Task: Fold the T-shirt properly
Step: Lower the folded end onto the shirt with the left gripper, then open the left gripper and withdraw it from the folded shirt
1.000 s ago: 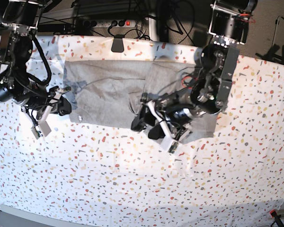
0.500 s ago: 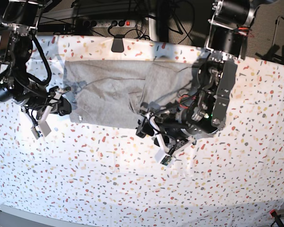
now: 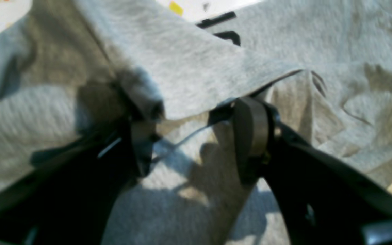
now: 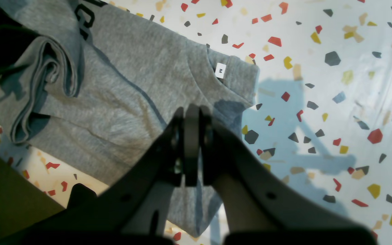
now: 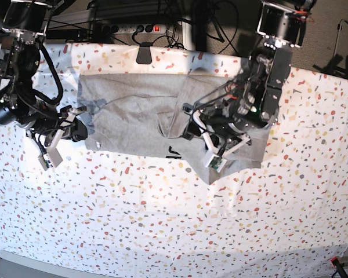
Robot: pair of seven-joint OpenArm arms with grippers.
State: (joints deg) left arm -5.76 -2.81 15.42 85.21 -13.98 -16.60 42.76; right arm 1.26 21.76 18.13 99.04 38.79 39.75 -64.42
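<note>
I judge the fold barely half done: the T-shirt (image 5: 139,113) lies rumpled on the speckled tablecloth (image 5: 162,231), my left gripper (image 3: 196,143) spread wide and empty over its bunched hem end, right gripper (image 4: 192,143) pinched closed, holding nothing, beside its collar.

Both arms are showing black housings with exposed black cable loops running along the links. Left arm (image 5: 267,87) is carrying a boxy black joint block up top with a small red mark at its edge, and white clip-like pieces near the wrist. Right arm (image 5: 17,87) is wearing thick black hoses looping round its round joint casings, with a pale rectangular piece hanging off the wrist. Left pincer (image 3: 196,143) is showing black tapered fingers (image 3: 250,136) with dull olive-grey pads on the inner faces. Right pincer (image 4: 192,143) is looking the same: black curved fingers (image 4: 182,143), small round screw holes in the shells
</note>
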